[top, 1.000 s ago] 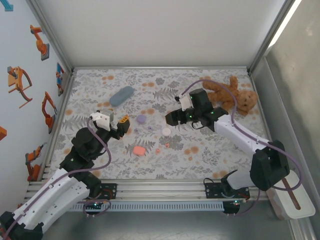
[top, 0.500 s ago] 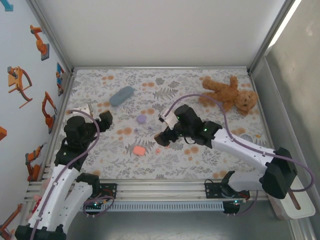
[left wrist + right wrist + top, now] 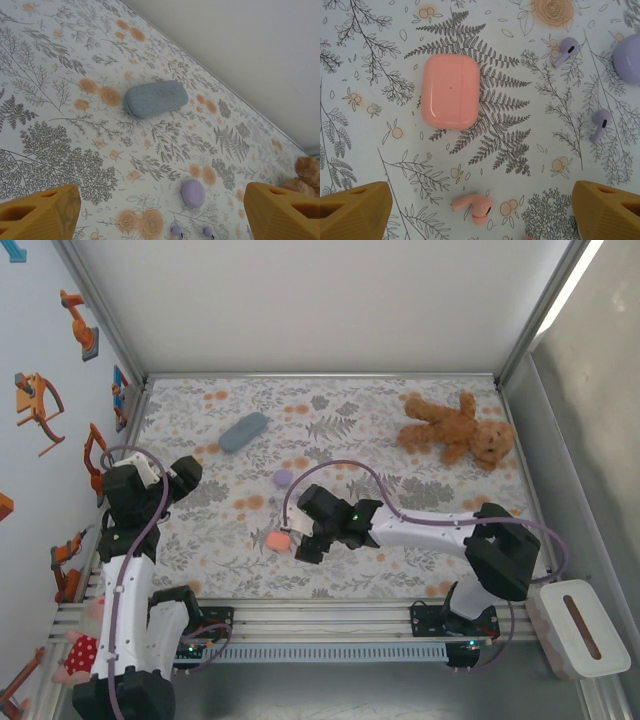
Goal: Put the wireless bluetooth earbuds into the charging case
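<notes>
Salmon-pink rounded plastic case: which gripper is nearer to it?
Right. The right gripper hangs open right next to the salmon-pink rounded plastic case, on its right side. The left gripper is far off to the case's left.

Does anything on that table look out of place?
A teddy bear sprawls in the far right corner, an odd guest among gadgets. A pink earbud and two lilac earbuds lie scattered, outside the shut pink case.

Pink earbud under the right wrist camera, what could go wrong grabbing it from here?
The pink earbud is tiny and rounded; the open right gripper closing on it could squirt it away. The pink case looks shut, so it likely needs opening first. Two lilac earbuds nearby could get mixed in.
</notes>
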Robot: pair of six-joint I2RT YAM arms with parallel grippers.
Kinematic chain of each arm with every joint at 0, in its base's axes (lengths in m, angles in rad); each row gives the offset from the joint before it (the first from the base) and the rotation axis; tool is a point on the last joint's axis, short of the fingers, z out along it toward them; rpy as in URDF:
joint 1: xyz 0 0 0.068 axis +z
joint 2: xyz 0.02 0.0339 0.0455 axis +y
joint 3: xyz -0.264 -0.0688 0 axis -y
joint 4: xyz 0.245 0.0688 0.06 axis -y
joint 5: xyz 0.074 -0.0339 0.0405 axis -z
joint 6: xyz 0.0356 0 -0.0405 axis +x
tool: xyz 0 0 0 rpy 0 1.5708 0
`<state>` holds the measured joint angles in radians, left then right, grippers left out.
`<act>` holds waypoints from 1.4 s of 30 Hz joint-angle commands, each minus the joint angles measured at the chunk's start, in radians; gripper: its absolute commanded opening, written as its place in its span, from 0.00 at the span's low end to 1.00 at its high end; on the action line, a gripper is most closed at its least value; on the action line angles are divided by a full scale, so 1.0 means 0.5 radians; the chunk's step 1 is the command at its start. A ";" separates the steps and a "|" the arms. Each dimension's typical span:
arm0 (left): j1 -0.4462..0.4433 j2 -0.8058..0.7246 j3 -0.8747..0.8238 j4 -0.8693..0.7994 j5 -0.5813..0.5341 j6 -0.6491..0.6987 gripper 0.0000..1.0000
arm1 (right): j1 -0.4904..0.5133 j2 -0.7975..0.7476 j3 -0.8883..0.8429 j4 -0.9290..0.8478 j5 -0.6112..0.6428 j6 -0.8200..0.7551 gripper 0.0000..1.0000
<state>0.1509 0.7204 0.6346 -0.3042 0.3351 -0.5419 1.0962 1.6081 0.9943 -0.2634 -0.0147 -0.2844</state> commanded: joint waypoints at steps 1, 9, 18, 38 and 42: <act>0.035 -0.009 0.003 0.013 0.127 -0.069 0.84 | 0.021 0.095 0.114 0.090 0.041 -0.097 0.91; 0.054 0.007 -0.048 0.072 0.146 -0.092 0.85 | 0.023 0.306 0.216 0.179 -0.089 -0.013 0.91; 0.057 -0.006 -0.029 0.021 0.101 -0.019 0.85 | 0.026 0.455 0.261 0.252 -0.182 0.165 0.91; 0.060 -0.068 -0.026 -0.013 0.081 0.010 0.85 | 0.003 0.527 0.113 0.418 -0.165 -0.004 0.92; 0.060 -0.074 -0.032 -0.017 0.086 0.009 0.85 | 0.001 0.549 0.115 0.416 -0.160 -0.029 0.91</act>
<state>0.1730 0.6968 0.6174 -0.3080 0.3817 -0.5613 1.1007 1.8610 1.0611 -0.0841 -0.0895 -0.2710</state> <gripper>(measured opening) 0.853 0.916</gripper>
